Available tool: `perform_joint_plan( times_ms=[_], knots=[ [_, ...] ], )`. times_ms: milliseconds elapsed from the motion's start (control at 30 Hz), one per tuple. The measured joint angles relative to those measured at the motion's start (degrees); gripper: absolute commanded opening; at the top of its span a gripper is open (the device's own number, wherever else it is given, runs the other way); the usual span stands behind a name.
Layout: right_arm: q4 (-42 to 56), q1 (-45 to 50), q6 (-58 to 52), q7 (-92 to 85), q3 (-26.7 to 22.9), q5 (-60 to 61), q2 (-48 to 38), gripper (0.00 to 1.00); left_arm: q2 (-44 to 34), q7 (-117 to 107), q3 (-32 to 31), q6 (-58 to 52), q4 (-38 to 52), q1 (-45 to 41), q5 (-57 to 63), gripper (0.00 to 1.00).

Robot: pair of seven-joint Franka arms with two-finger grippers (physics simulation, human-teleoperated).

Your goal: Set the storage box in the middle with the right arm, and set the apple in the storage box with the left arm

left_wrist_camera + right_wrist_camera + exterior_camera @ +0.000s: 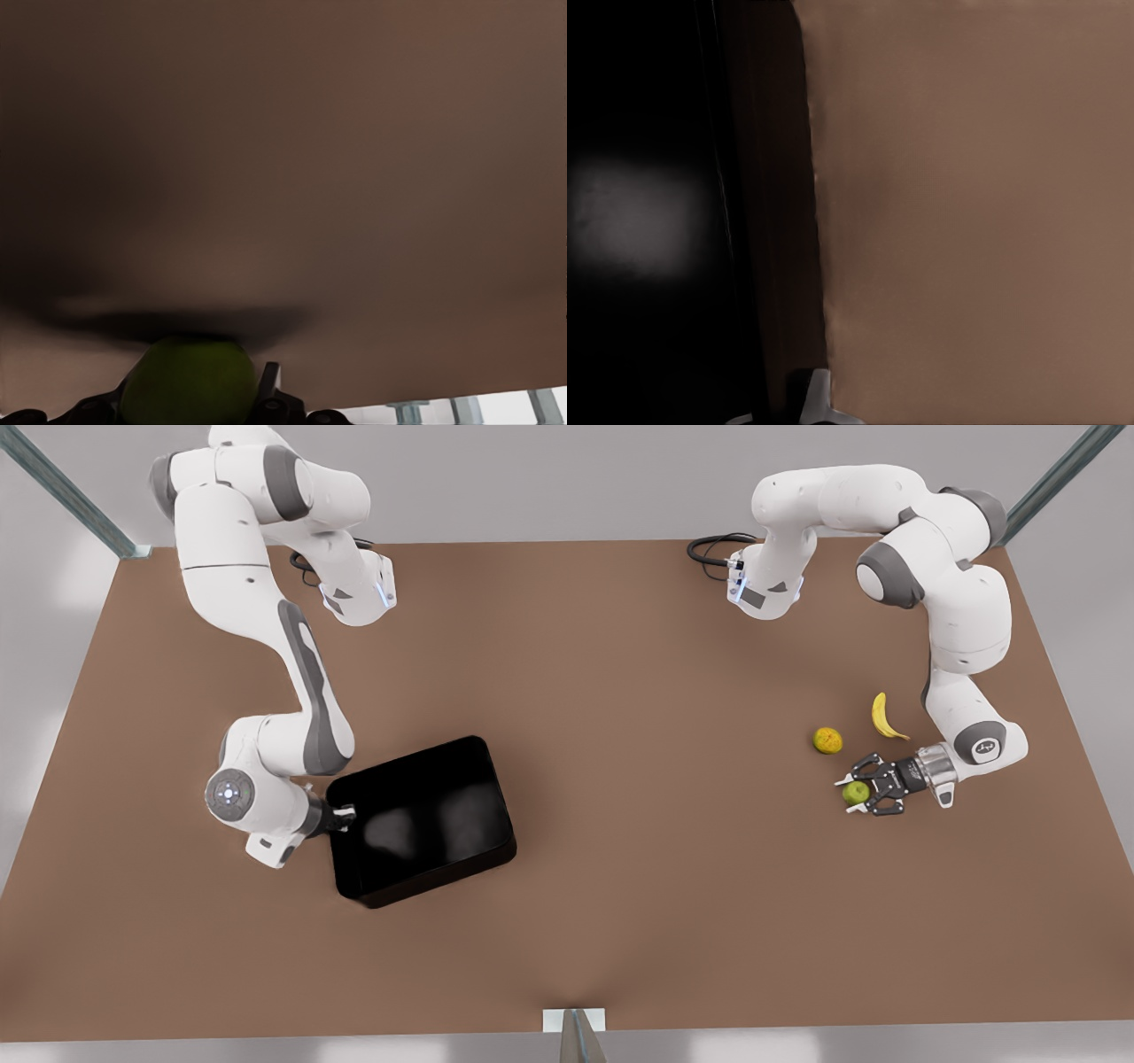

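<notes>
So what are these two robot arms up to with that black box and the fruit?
Each arm has its own job. The right gripper is clamped on the rim of the storage box, which sits toward the front view's left of the table, not yet in the middle. The left gripper is closed around the apple, down at the table. A banana and a mottled yellow-orange fruit lie nearby, untouched.

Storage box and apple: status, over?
Right pincer clamped on storage box rim, box off-centre toward front view's left. Left pincer around apple on the table. Path between clear.
</notes>
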Motion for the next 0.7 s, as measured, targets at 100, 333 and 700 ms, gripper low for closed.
perform_joint_plan(
  times_ms=[100, 333, 700],
  knots=[
    [7.88, 5.55, 0.0, -0.01, 0.0, 3.79, 6.34, 0.21, -1.29, -2.32, 0.17, -0.5, 0.89, 0.0, -0.78, 0.36],
    [19.76, 10.59, 0.97, 0.05, 3.53, 10.78, 15.8, 0.21, -12.22, -19.66, -1.6, 0.13, 4.98, -2.66, -5.59, 0.36],
    [22.45, 10.98, 3.37, -1.7, 5.36, 10.69, 18.6, 1.0, -17.18, -62.09, -1.85, 13.5, 14.52, -29.12, 8.65, 0.37]
  ],
)
